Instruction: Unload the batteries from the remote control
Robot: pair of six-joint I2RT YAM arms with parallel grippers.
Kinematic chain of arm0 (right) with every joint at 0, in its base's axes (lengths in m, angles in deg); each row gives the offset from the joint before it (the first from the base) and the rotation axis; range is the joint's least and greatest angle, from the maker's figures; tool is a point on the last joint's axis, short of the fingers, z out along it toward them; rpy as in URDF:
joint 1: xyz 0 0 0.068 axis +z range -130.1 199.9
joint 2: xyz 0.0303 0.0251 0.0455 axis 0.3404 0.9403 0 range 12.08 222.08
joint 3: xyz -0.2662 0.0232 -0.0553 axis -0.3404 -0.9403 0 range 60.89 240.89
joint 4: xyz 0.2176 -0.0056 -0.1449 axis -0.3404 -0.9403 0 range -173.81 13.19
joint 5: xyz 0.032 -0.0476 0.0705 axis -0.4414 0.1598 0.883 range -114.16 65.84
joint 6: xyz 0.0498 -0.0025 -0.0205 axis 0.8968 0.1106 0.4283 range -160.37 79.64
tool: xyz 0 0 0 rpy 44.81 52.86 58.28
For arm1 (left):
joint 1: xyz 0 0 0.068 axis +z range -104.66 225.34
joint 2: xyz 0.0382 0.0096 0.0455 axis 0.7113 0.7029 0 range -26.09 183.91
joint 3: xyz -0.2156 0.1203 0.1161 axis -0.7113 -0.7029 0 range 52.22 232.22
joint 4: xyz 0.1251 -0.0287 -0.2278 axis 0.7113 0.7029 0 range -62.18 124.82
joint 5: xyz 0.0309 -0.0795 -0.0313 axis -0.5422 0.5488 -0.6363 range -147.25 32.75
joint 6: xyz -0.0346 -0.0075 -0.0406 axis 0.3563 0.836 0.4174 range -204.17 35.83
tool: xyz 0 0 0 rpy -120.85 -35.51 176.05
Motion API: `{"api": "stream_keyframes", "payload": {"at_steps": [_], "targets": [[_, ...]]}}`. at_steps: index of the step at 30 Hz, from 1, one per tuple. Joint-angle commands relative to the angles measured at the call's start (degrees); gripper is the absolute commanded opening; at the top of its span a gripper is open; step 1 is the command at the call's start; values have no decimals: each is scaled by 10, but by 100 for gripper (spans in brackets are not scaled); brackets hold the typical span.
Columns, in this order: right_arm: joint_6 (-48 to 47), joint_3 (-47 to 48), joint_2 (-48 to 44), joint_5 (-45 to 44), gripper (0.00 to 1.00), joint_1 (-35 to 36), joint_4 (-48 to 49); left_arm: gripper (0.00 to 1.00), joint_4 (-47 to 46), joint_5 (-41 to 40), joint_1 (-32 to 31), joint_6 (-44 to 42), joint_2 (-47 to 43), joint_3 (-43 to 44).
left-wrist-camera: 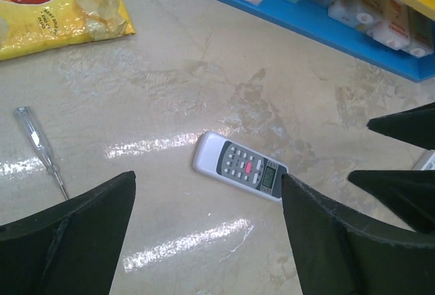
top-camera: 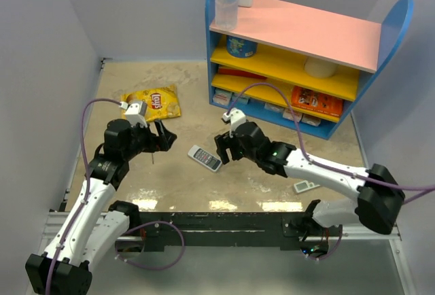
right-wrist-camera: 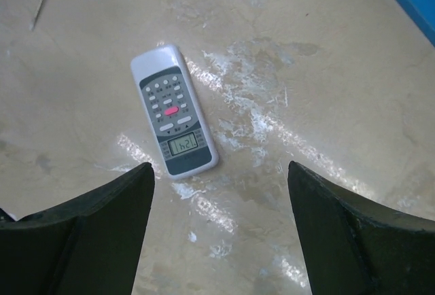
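Observation:
The remote control (top-camera: 204, 158) lies face up on the beige table between the two arms, a white bar with a grey button panel, one red button and a small display. It also shows in the left wrist view (left-wrist-camera: 238, 166) and the right wrist view (right-wrist-camera: 174, 119). The batteries are hidden. My left gripper (top-camera: 163, 139) hovers left of the remote, open and empty (left-wrist-camera: 207, 179), its right fingertip level with the display end. My right gripper (top-camera: 224, 152) hangs just right of the remote, open and empty (right-wrist-camera: 219, 167), with the display end just ahead of its left fingertip.
A clear-handled screwdriver (left-wrist-camera: 41, 149) lies left of the remote, with a yellow chips bag (top-camera: 153, 102) behind it. A blue, yellow and pink shelf (top-camera: 299, 57) with boxes stands at the back right. A second small white device (top-camera: 306, 187) lies by the right arm.

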Motion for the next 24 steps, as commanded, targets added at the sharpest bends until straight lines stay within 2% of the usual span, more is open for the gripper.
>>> {"api": "stream_keyframes", "payload": {"at_steps": [1, 6, 9, 17, 24], "targets": [[-64, 29, 70, 29, 83, 10, 99, 91, 2, -18, 4, 13, -3, 27], [-112, 56, 179, 17, 85, 32, 108, 91, 2, -15, 4, 12, -1, 26], [-137, 64, 213, 8, 86, 49, 116, 90, 2, -18, 4, 9, -7, 25], [-154, 64, 271, 32, 86, 53, 137, 89, -4, -24, 4, 10, -19, 21], [-159, 51, 286, 43, 78, 52, 158, 89, -4, -23, 4, 10, -15, 21]]}}
